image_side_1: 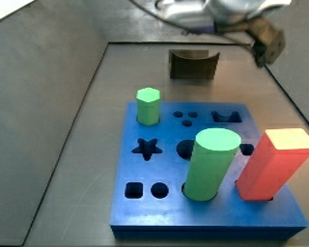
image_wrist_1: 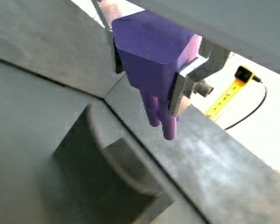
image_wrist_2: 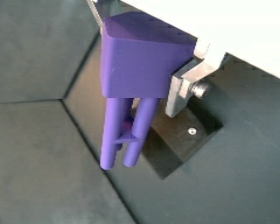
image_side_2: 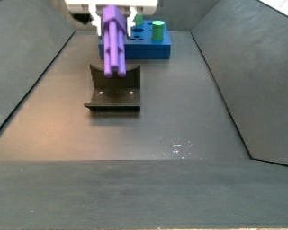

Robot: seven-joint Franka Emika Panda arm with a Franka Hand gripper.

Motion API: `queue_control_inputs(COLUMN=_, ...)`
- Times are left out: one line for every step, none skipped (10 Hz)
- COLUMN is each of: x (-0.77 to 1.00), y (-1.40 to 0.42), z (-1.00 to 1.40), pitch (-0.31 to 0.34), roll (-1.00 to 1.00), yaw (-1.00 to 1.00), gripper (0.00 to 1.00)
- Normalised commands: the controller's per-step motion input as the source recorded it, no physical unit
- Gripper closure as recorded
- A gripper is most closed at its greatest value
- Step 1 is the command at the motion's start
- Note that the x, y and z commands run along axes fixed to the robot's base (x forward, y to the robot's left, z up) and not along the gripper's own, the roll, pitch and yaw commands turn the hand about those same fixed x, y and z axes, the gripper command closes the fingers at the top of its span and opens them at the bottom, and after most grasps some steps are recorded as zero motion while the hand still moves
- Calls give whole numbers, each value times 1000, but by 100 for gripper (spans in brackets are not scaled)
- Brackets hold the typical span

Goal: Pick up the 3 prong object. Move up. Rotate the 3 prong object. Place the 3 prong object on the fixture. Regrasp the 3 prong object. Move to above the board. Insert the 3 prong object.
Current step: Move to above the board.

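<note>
The purple 3 prong object (image_wrist_1: 154, 61) (image_wrist_2: 130, 79) is clamped by its thick head between my gripper's (image_wrist_1: 150, 77) (image_wrist_2: 137, 68) silver fingers (image_wrist_1: 185, 86), prongs hanging free below them in both wrist views. A side view shows the 3 prong object (image_side_2: 112, 40) held at a strong tilt by the gripper (image_side_2: 111, 13), above the dark fixture (image_side_2: 114, 90) and clear of it. The fixture (image_wrist_1: 108, 171) (image_side_1: 192, 64) stands on the floor between the gripper and the blue board (image_side_1: 164, 183) (image_side_2: 140, 49). In the side view of the board, the gripper (image_side_1: 209, 13) is only a blur at the upper edge and only a little of the object shows.
On the board stand a green hexagonal peg (image_side_1: 147, 104), a tall green cylinder (image_side_1: 211, 164) and an orange-red block (image_side_1: 276, 164). Sloped grey walls (image_side_2: 26, 90) enclose the floor on both sides. A yellow tape measure (image_wrist_1: 227, 94) lies outside the wall.
</note>
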Motion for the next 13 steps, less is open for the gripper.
queue_control_inputs(x=-8, y=-42, z=1000, pitch=-168, roll=-9, yaw=-73, gripper=100)
queue_control_inputs(x=-13, y=-39, z=1000, pitch=-129, roll=-19, yaw=-107, gripper=100)
queue_control_inputs(x=-18, y=-32, z=1000, pitch=-72, roll=-39, yaw=-138, gripper=100)
queue_control_inputs(x=-20, y=-30, z=1000, pitch=-45, roll=-47, yaw=-145, gripper=100)
queue_control_inputs(x=-28, y=-25, z=1000, pitch=7, roll=-57, yaw=-140, gripper=100)
queue_control_inputs(x=-33, y=-22, z=1000, pitch=38, roll=-63, yaw=-128, gripper=100)
queue_control_inputs(x=-39, y=-18, z=1000, pitch=63, roll=-63, yaw=-107, gripper=100)
queue_control_inputs(x=-48, y=-15, z=1000, pitch=90, roll=-63, yaw=-74, gripper=100)
queue_control_inputs(x=-51, y=-10, z=1000, pitch=103, roll=-59, yaw=-37, gripper=100)
queue_control_inputs(x=-52, y=-9, z=1000, pitch=108, roll=-58, yaw=-21, gripper=100)
queue_control_inputs(x=-49, y=-8, z=1000, pitch=114, roll=-53, yaw=12, gripper=100)
queue_control_inputs(x=-43, y=-7, z=1000, pitch=116, roll=-49, yaw=27, gripper=100)
queue_control_inputs(x=-36, y=-8, z=1000, pitch=119, roll=-47, yaw=50, gripper=100)
